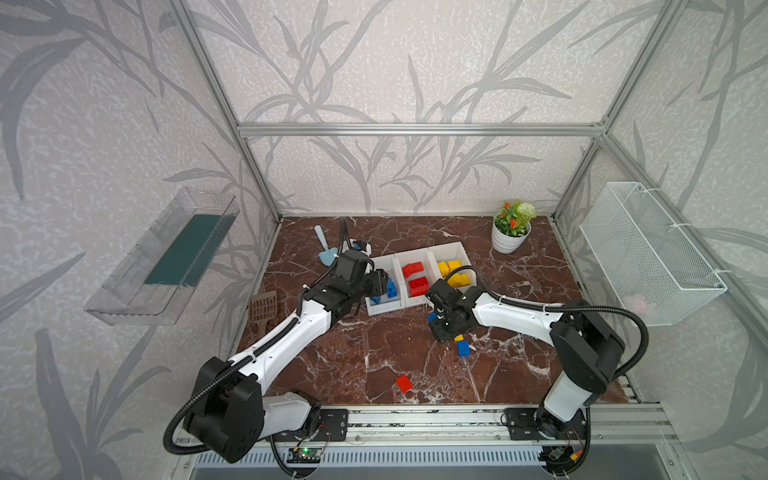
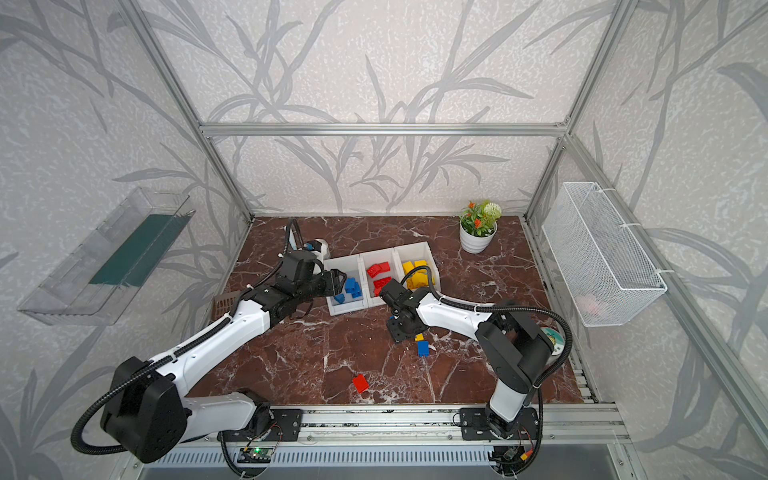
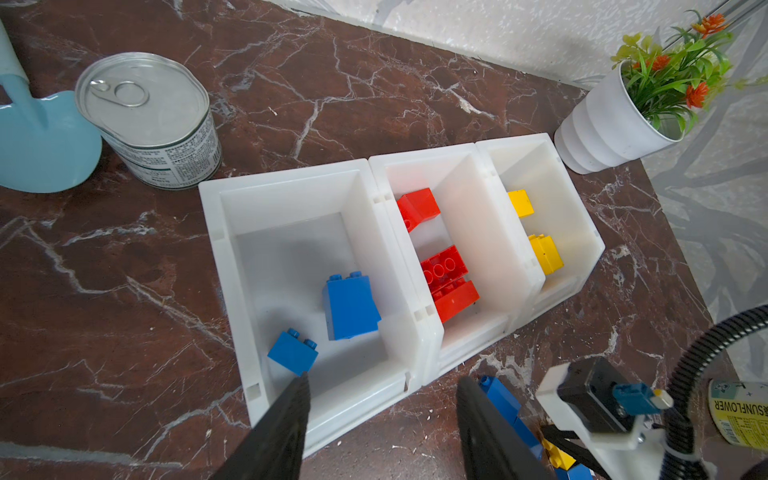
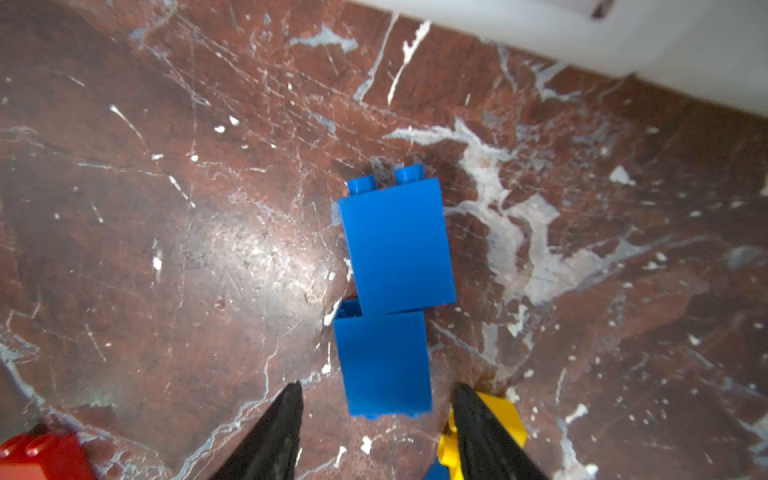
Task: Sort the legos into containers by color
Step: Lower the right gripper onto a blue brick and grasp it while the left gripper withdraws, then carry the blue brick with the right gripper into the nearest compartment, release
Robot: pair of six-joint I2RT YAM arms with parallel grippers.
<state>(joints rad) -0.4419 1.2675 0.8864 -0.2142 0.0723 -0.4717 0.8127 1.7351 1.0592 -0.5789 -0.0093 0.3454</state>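
Right gripper (image 4: 379,385) open, I read jaws straddling near blue brick (image 4: 382,365), not yet pinching. Second blue (image 4: 397,245) touches it just ahead, yellow (image 4: 500,417) hard beside one finger. My worry: closing snags yellow, or brick twists out. Left gripper (image 3: 384,378) open, empty, blue bin (image 3: 291,178) just ahead

Robot lab cell dressed as a home. Aluminium frame (image 1: 415,129) carries leaf-print wallpaper panels (image 1: 415,62); marble-look tabletop (image 1: 374,353), potted plant (image 1: 511,232) well beyond the right gripper (image 4: 376,388).
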